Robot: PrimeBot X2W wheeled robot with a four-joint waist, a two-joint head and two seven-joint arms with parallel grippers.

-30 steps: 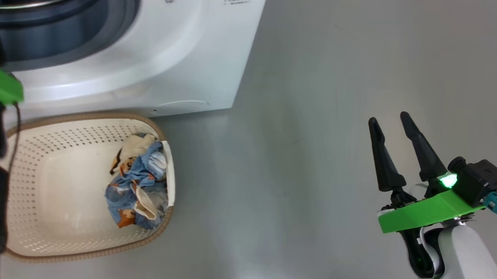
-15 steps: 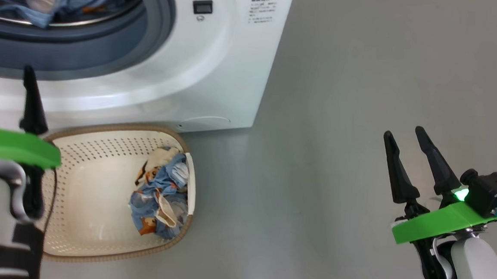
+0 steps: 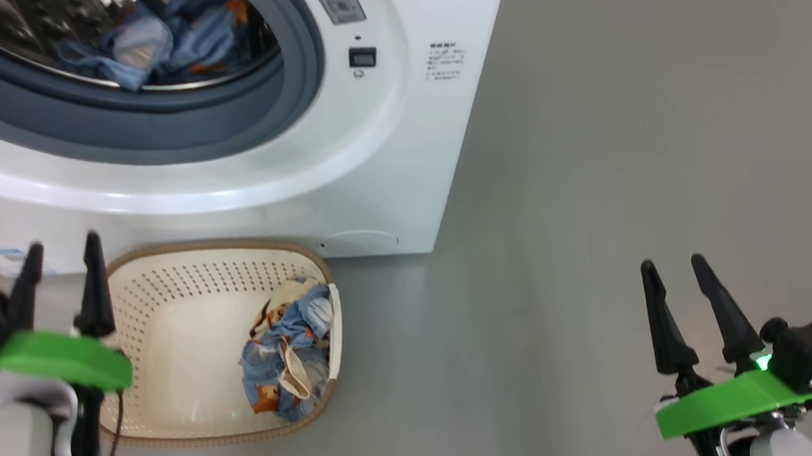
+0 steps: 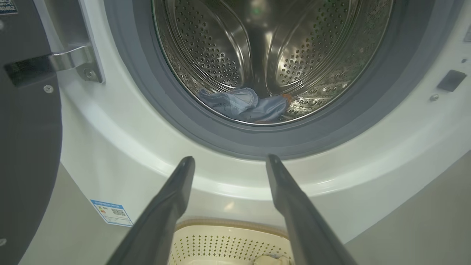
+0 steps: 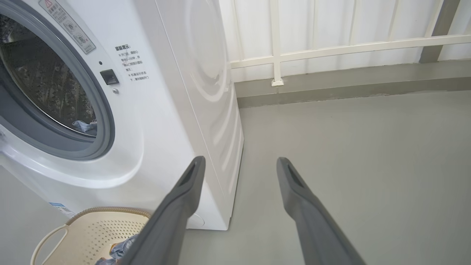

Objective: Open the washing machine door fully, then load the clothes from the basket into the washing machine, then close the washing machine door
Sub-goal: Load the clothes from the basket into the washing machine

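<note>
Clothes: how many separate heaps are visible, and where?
2. One blue heap lies in the drum of the washing machine; one patterned heap lies against the right wall of the basket. How many garments each holds cannot be told.

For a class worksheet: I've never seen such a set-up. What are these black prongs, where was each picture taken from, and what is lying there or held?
A two-armed robot is doing laundry. The prongs are its left gripper and right gripper, both open and empty. One picture looks down from its head; two look forward from the wrists. On the grey floor stands the washing machine, its door swung open. A blue garment lies in the drum; the basket in front holds crumpled blue patterned clothes.
</note>
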